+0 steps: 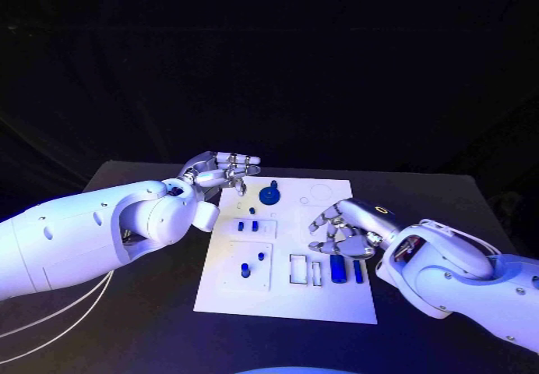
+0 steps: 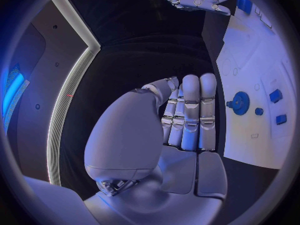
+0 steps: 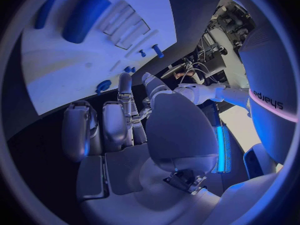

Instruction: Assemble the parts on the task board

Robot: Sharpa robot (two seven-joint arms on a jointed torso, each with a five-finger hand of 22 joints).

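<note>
Head view, flat white rectangular task board [image 1: 337, 308] on black bench [image 1: 135, 327], left hand [image 1: 219, 170] empty, fingers loosely apart, at board's far corner, right hand [image 1: 343, 230] empty, fingers curled, above blue parts [image 1: 338, 268].

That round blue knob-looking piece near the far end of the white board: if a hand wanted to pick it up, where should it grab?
Probably by the small knob at the far edge of the blue gear-like part, coming straight down from above. Its toothed disc appears to lie flat on the task board, leaving little edge to get under, while the knob stands clear. The left hand, empty, is nearest.
</note>
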